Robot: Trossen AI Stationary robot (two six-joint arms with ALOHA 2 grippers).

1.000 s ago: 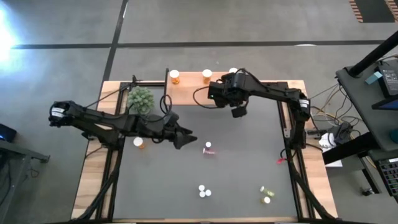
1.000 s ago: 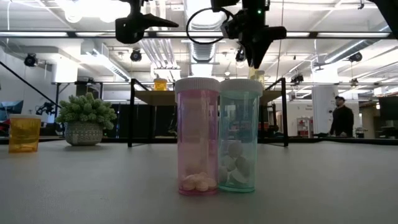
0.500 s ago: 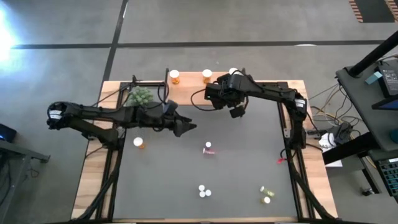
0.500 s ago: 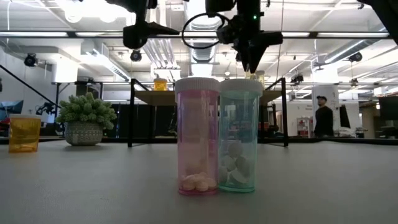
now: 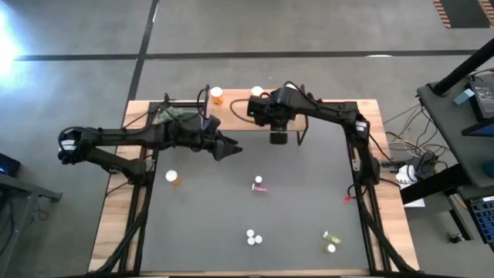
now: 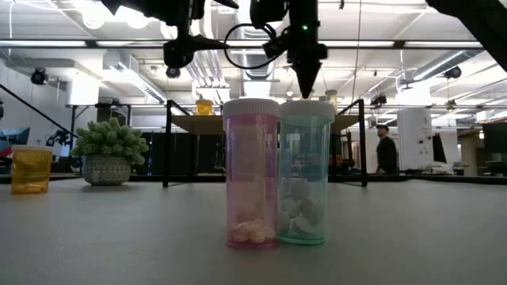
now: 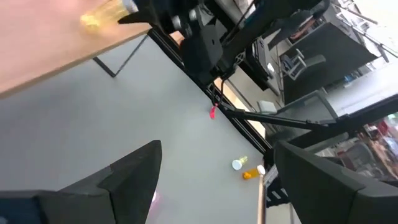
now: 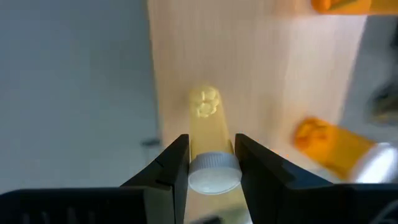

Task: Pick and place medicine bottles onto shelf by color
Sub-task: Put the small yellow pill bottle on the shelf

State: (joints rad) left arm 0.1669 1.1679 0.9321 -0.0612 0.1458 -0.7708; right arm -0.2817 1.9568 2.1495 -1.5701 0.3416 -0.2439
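Observation:
My right gripper [image 8: 211, 144] is shut on a yellow-green medicine bottle [image 8: 205, 127] with a white cap, over the light-wood shelf [image 5: 235, 114] at the table's far edge; it points down [image 6: 305, 77]. Two orange bottles [image 5: 217, 94] [image 5: 257, 92] stand on the shelf. My left gripper [image 5: 231, 148] hovers open above the mat, left of the right one, with nothing between its fingers [image 7: 134, 177]. On the mat rest an orange bottle [image 5: 173, 177], a pink one [image 5: 258, 184], three white-capped ones [image 5: 252, 237] and yellow-green ones [image 5: 330, 242]. My right gripper pinches the yellow-green bottle between its two fingers at the cap end [image 8: 214, 167], just under the white cap. The fingers come from above, slanting down. The bottle runs along them, bottom [image 8: 204, 101] toward the shelf, and hangs clear of it.
A green spiky plant [image 6: 109, 150] stands at the far left, under my left arm in the high view. In the low view a pink bottle [image 6: 252, 174] and a teal bottle [image 6: 306, 174] stand close to the camera. The shelf's black legs [image 6: 166, 146] rise from the mat.
My right gripper has carried the bottle toward the table's left along the shelf and has rolled at the wrist. My left gripper has swung toward the far edge, staying open; its arm now covers the plant in the high view.

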